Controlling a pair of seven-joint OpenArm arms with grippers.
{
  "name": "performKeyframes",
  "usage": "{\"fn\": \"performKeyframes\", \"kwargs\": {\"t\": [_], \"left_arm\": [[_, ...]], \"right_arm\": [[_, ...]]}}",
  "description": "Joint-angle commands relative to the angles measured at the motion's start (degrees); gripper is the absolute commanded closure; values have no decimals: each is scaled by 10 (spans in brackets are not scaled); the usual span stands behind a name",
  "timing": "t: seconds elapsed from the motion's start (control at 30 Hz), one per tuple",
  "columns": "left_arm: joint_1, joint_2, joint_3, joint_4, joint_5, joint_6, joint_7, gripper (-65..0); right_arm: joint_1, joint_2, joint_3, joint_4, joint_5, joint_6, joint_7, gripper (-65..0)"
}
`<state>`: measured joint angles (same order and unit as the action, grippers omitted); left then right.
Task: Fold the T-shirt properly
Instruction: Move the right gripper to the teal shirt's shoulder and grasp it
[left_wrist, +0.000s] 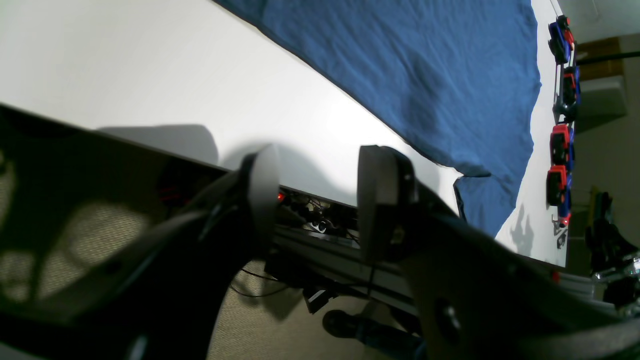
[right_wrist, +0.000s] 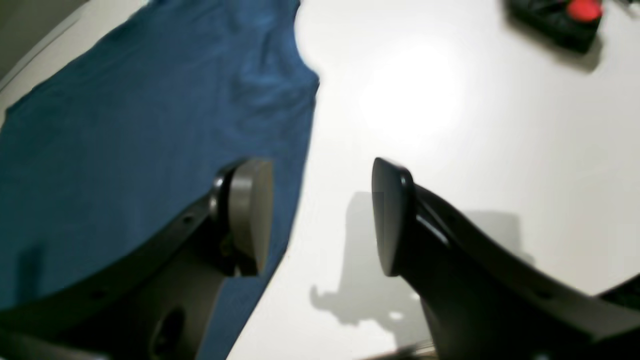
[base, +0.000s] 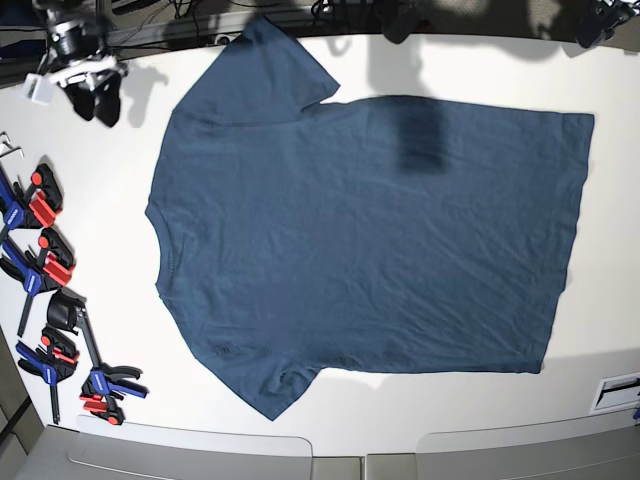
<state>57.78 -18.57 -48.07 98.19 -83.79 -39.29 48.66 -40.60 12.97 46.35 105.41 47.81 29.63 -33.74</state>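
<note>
The T-shirt (base: 370, 240) lies spread flat on the white table (base: 100, 300), dark navy-teal, collar to the left and hem to the right in the base view. My right gripper (base: 95, 108) hangs open at the table's far left corner, off the shirt. In the right wrist view this gripper (right_wrist: 320, 215) holds nothing, and the T-shirt (right_wrist: 125, 140) runs under its left finger. My left gripper (left_wrist: 320, 200) is open and empty at the table's edge, apart from the T-shirt (left_wrist: 425, 80). In the base view only a dark part of the left arm (base: 603, 18) shows.
Several red, blue and black clamps (base: 40, 270) lie along the table's left side in the base view, and the clamps (left_wrist: 562, 150) also show in the left wrist view. A black and red clamp (right_wrist: 560, 15) lies beyond the right gripper. A white label (base: 618, 390) sits at the near right.
</note>
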Motion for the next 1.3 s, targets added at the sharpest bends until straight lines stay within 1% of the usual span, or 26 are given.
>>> {"fn": "performKeyframes", "kwargs": {"t": [0.0, 0.1, 0.2, 0.3, 0.43, 0.57, 0.87, 0.93, 1.1, 1.2, 1.27], "left_arm": [[9, -5, -6, 5, -12, -7, -7, -237], [9, -5, -6, 5, -12, -7, -7, -237], [9, -5, -6, 5, -12, -7, -8, -237], [9, -5, -6, 5, -12, -7, -7, -237], [9, -5, -6, 5, -12, -7, -7, -237], [9, -5, -6, 5, -12, -7, -7, -237], [9, -5, -6, 5, -12, -7, -8, -237], [9, -5, -6, 5, -12, -7, -8, -237], [9, -5, -6, 5, -12, -7, -7, -237], [9, -5, -6, 5, -12, -7, -7, -237], [9, -5, -6, 5, -12, -7, -7, -237]], "right_arm": [[8, 13, 5, -6, 7, 3, 12, -295], [43, 29, 5, -59, 11, 3, 3, -295], [67, 45, -3, -119, 49, 7, -19, -295], [82, 58, -15, -175, 83, 32, -40, -295], [97, 60, -17, -226, 132, 35, -92, -295], [100, 60, -18, -244, 155, 35, -115, -295], [101, 59, -29, -244, 156, 33, -126, -295], [101, 59, -48, -244, 151, 27, -130, -295], [103, 58, -122, -244, 115, 12, -125, -295], [105, 52, -141, -244, 102, 2, -121, -295], [111, 43, -142, -244, 96, -1, -121, -295]]}}
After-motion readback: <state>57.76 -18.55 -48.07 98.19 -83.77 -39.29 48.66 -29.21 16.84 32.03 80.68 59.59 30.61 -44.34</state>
